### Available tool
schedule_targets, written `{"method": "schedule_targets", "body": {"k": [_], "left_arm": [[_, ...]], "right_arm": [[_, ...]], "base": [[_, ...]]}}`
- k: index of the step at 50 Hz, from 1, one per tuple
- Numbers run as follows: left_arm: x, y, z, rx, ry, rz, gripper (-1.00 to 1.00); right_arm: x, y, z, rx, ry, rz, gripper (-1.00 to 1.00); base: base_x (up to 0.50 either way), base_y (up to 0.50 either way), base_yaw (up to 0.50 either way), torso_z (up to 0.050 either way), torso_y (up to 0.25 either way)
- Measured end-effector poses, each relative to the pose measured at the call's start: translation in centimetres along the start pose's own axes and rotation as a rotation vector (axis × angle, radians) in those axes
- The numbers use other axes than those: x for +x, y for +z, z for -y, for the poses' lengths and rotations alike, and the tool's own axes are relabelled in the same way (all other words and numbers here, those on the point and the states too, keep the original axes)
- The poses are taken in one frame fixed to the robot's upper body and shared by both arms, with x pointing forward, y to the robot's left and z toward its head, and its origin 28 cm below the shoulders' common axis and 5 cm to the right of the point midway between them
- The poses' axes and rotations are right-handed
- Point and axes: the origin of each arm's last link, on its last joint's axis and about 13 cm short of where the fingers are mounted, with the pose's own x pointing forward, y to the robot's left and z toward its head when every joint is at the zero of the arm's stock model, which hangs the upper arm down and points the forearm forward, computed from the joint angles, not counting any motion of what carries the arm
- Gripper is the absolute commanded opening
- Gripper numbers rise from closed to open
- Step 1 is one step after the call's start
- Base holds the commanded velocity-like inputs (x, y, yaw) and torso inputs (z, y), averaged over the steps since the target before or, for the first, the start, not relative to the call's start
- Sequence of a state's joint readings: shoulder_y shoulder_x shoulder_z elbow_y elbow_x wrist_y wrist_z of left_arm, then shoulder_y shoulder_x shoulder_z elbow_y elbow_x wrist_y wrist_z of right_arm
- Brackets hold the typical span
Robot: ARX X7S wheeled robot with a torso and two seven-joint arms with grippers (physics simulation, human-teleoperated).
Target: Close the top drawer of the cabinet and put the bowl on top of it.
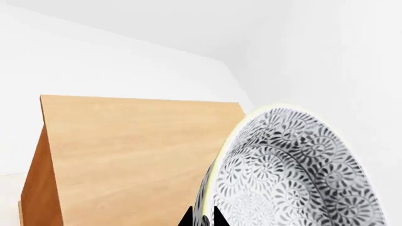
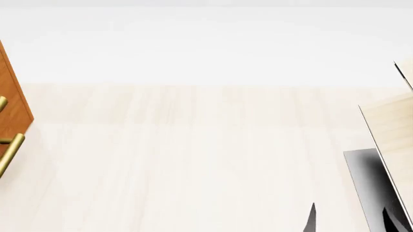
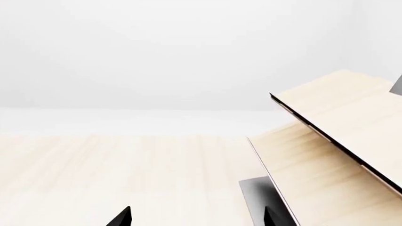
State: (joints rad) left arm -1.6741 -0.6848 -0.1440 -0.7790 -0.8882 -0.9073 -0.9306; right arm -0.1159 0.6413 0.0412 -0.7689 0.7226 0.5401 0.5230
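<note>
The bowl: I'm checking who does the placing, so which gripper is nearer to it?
Left. The left gripper is right at the bowl, its fingertips straddling the rim beside the cabinet. The right gripper is by the pale wood rack, no bowl in sight.

white walls, pale wood rack

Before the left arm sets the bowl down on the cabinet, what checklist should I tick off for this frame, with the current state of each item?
1. Bowl held by left gripper: ok, fingertips straddle its rim.
2. Bowl level: not ok, it appears steeply tilted in the left wrist view.
3. Cabinet top free for placing: ok for the visible part.
4. Top drawer closed: cannot tell; the head view shows only the cabinet's edge with brass handles.
5. Bowl over the cabinet top: cannot tell, it looks beside and short of it.
6. Right gripper out of the way: ok, open, empty, near the pale rack.
</note>
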Motion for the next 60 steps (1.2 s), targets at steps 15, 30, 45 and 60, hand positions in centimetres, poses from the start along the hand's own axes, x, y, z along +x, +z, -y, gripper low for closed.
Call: {"method": "schedule_targets", "body": {"k": [15, 30, 45, 60], "left_arm": [[1.3, -1.2, -1.3, 0.019, 0.055, -0.03, -1.0], [1.7, -1.9, -2.2, 0.04, 0.094, -0.034, -1.0], [1.6, -2.1, -2.5, 0.049, 0.101, -0.029, -1.0], [1.9, -2.2, -2.8, 0.047, 0.104, -0.033, 1.0]], "right_arm": [[0.0, 0.1, 0.0, 0.001, 0.0, 0.004, 1.0], [-0.1, 0.2, 0.0, 0.003, -0.001, 0.008, 1.0], [-0.1, 0.0, 0.1, 0.005, -0.001, 0.005, 1.0], [0.0, -0.2, 0.0, 0.004, 0.0, -0.001, 1.0]], "base": [[0.0, 0.0, 0.0, 0.0, 0.0], [0.0, 0.0, 0.0, 0.0, 0.001], [0.0, 0.0, 0.0, 0.0, 0.0], [0.0, 0.0, 0.0, 0.0, 0.0]]}}
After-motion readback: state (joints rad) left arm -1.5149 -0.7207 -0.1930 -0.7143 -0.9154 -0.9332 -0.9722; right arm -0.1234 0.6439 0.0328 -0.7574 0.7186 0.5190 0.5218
